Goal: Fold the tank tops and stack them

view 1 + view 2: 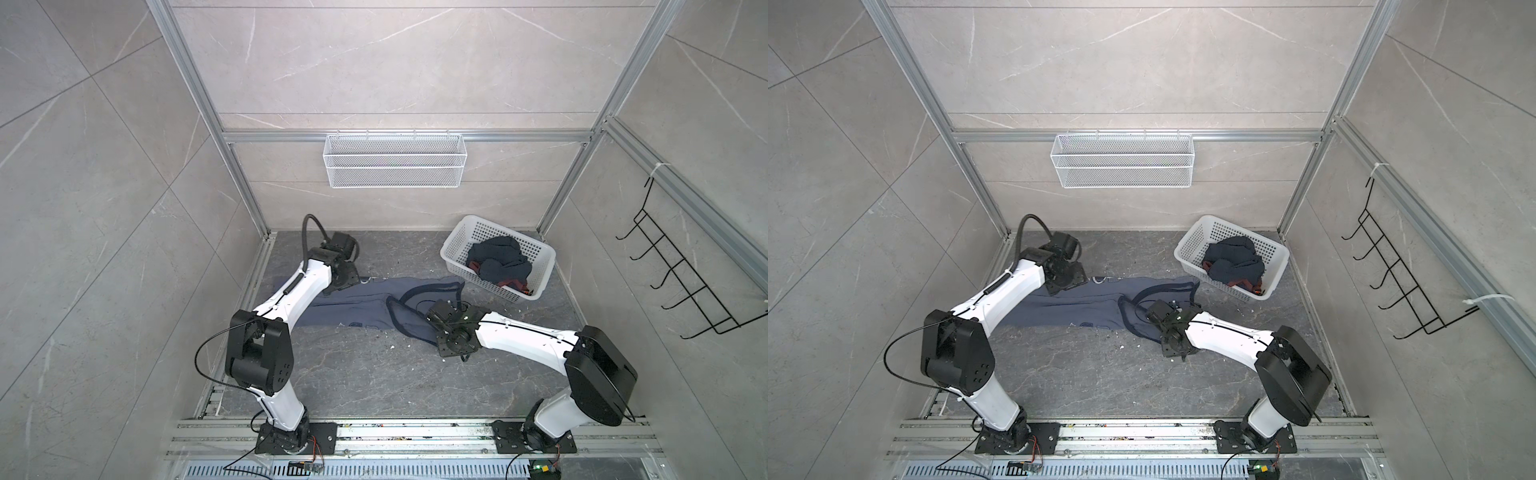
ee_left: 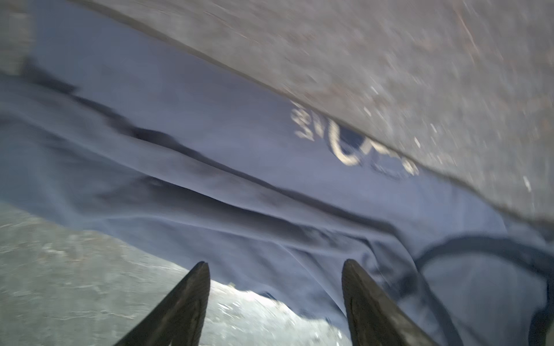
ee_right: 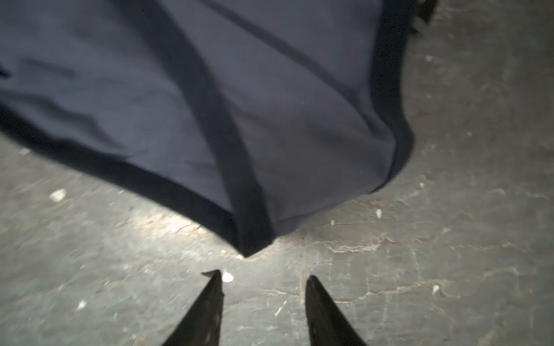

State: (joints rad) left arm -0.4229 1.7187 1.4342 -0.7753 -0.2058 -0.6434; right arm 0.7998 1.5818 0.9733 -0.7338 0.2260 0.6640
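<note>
The slate-blue tank top (image 1: pixel 353 305) lay mid-frame on the speckled worktop (image 1: pixel 353 382) between grey tiled walls (image 1: pixel 104 208), the navy top (image 1: pixel 498 257) in the basket (image 1: pixel 457 237) upper right. Your left tool (image 2: pixel 274 263) and right tool (image 3: pixel 263 275) stood apart, apparently empty.

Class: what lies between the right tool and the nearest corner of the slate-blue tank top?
In the right wrist view, only bare table with a white fleck separates the right tool from the slate-blue tank top.
</note>
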